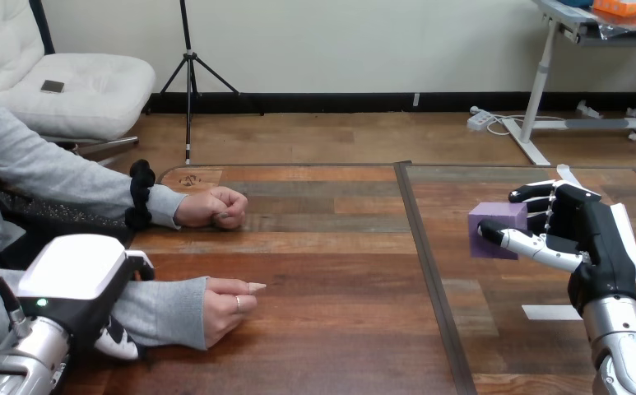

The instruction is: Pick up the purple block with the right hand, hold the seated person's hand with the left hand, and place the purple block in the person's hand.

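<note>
We find the right hand closed on the purple block; its thumb lies across the block's near face and its fingers hook over the far upper edge, so the block sits between them, just ahead of the palm. The block is held up off the table, so we judge the grasp made and the lift done.

The left hand is low on the opposite side, well apart from the right hand, its white back shell facing up; it is around the grey sleeve of the person's nearer arm, and we cannot tell whether it grips anything. The person's nearer hand rests on the table just beyond the left hand, toward the centre, loosely closed with the palm not turned up; the person's farther hand lies as a fist ahead of the left hand, apart from it.

We judge the task to be early. Step one is complete. The hold on the person's hand cannot be confirmed. The delivery is outstanding; the block must be carried across the table from the right hand's side to the left hand's side, and the receiving hand must open to take it.
</note>
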